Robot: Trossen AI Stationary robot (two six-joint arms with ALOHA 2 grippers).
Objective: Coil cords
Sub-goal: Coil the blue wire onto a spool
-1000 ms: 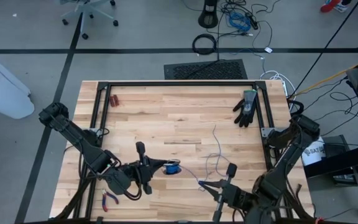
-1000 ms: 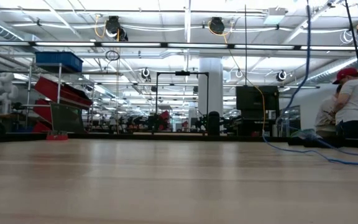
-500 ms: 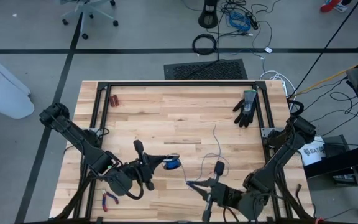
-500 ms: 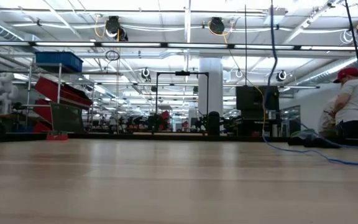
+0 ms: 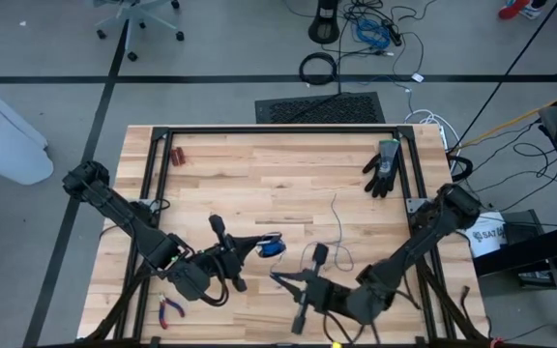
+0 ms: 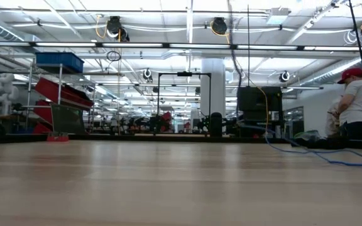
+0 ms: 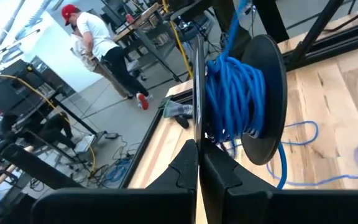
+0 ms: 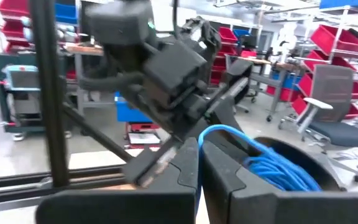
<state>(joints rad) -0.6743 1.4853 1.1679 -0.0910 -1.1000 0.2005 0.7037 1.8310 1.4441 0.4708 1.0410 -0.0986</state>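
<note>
The blue cord [image 7: 235, 87] is partly wound on a dark spool [image 5: 271, 246] with two round flanges. This spool is held above the table's near middle, with my left gripper [image 5: 252, 250] shut on it. The cord's loose length [image 5: 337, 220] trails in curves over the wood toward the far side. My right gripper [image 5: 277, 279] is just near-right of the spool, shut on the cord. In the right wrist view the cord arcs from my right gripper [image 8: 199, 163] over to the spool [image 8: 291, 174]. My left gripper pinches the rim of the spool's near flange [image 7: 197, 118] between its two fingers, which come in about level from the table's left. The spool stands on edge, lifted clear of the table. My right gripper pinches a single strand of the cord [image 8: 211, 132] between its shut fingers. They lie level and point toward the table's left. The strand bows in a loose arc from them to the spool.
A black glove [image 5: 383, 166] lies at the far right of the table, a small red thing [image 5: 178, 155] at the far left. Red-handled pliers [image 5: 170, 309] lie near the left front edge. A black frame [image 5: 278, 130] borders the table. A person [image 6: 359, 103] stands beyond it.
My right gripper has travelled toward the table's left, closing on the spool and staying shut on the cord; the loose cord behind it has shifted leftward too. My left gripper has turned a little, swinging the spool slightly toward the far edge.
</note>
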